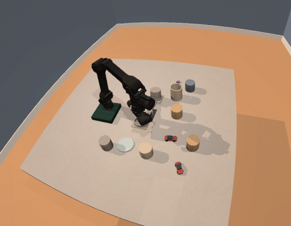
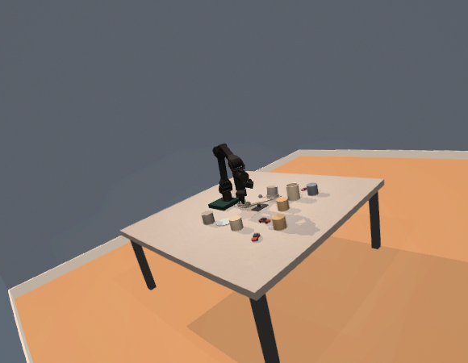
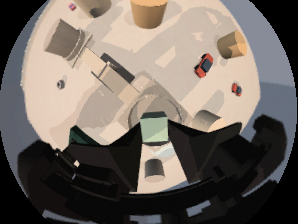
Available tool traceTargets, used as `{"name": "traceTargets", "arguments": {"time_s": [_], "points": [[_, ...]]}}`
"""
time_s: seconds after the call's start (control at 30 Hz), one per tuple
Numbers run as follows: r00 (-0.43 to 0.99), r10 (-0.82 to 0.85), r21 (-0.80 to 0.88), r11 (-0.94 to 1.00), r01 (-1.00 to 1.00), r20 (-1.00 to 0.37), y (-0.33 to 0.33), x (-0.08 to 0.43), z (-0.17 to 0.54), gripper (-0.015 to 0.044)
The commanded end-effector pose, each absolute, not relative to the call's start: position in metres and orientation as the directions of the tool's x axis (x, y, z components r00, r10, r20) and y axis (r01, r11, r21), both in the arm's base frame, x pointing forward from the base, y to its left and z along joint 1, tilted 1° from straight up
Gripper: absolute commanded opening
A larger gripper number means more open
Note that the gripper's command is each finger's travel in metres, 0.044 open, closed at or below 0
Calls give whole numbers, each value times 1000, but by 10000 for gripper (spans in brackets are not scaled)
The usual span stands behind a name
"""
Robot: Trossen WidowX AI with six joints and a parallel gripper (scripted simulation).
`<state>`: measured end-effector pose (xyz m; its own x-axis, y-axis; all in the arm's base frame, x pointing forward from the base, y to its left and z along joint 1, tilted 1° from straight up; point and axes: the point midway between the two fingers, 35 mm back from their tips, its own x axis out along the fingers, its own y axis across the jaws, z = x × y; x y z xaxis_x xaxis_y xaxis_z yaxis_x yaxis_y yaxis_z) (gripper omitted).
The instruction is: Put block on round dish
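My gripper point(image 1: 145, 122) point(image 2: 242, 202) point(image 3: 153, 123) is shut on the pale green block point(image 3: 154, 133), low over the near pan of the balance point(image 2: 259, 208) point(image 3: 111, 80). In the top and exterior views the gripper hides the block; whether it touches the pan is unclear. One grey-brown cup point(image 1: 155, 94) point(image 2: 272, 191) point(image 3: 65, 41) stands on the far pan. The matching cup point(image 1: 106, 143) point(image 2: 207, 218) point(image 3: 154, 170) stands on the table beside the round dish point(image 1: 128, 143) point(image 2: 222, 223). The dish is pale and has no cup on it.
A beige cylinder point(image 1: 146, 151) stands near the dish. Orange cylinders point(image 1: 176, 112) point(image 1: 192, 143), a tall tan cup point(image 1: 176, 93) and a blue-grey cylinder point(image 1: 189, 86) stand farther right. Red toy cars point(image 1: 170, 138) point(image 1: 179, 167) lie between and in front.
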<state>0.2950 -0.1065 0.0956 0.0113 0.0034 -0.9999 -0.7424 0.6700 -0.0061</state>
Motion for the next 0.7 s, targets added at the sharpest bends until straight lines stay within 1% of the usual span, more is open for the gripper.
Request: {"name": "traceTargets", "arguments": {"time_s": [0.0,0.53,0.67], "points": [[15,1,-10,672,-740,-1000,-108,298,108,0],[15,1,-10,672,-740,-1000,-107,295,181,0],[15,2,-10,672,-740,-1000,-107,294,187,0]]}}
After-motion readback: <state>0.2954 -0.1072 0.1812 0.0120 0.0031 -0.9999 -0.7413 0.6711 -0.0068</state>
